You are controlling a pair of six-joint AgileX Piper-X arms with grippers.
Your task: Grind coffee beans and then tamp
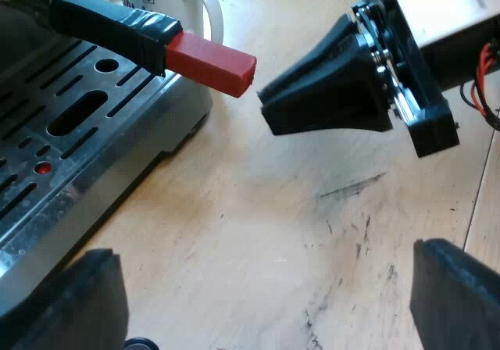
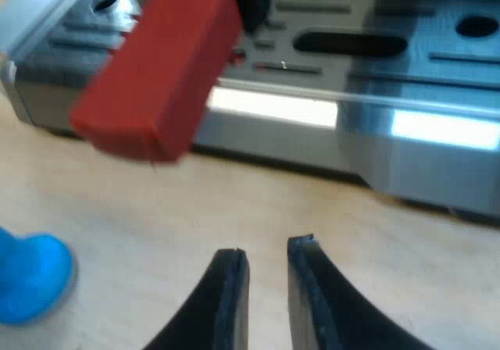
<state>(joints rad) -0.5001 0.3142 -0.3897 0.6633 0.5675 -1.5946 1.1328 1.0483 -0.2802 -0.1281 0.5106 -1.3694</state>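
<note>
Left gripper (image 1: pixel 266 287) hangs low over the wooden table (image 1: pixel 258 217), its two black fingers (image 1: pixel 78 303) spread wide apart with nothing between them. Just beside it is the espresso machine (image 1: pixel 70 147), slotted metal drip tray facing up. Holder handle (image 1: pixel 109 18), dark, reaches out above the tray; its red end (image 1: pixel 211 62) pokes past the tray edge over the table. Cannot tell whether the holder is locked in, as its metal part is out of sight. White mug (image 1: pixel 199 6) stands on the table beyond the handle, close to the machine. Right gripper (image 1: pixel 267 116) points at the red end, near it but apart, not touching. From the right wrist, right gripper (image 2: pixel 268 252) has its fingers (image 2: pixel 230 287) nearly closed, slim gap, gripping nothing, aimed at the machine's front (image 2: pixel 391 147) with the red end (image 2: pixel 156 69) above and ahead. Blue tamper (image 2: pixel 31 276) sits on the table close by
</note>
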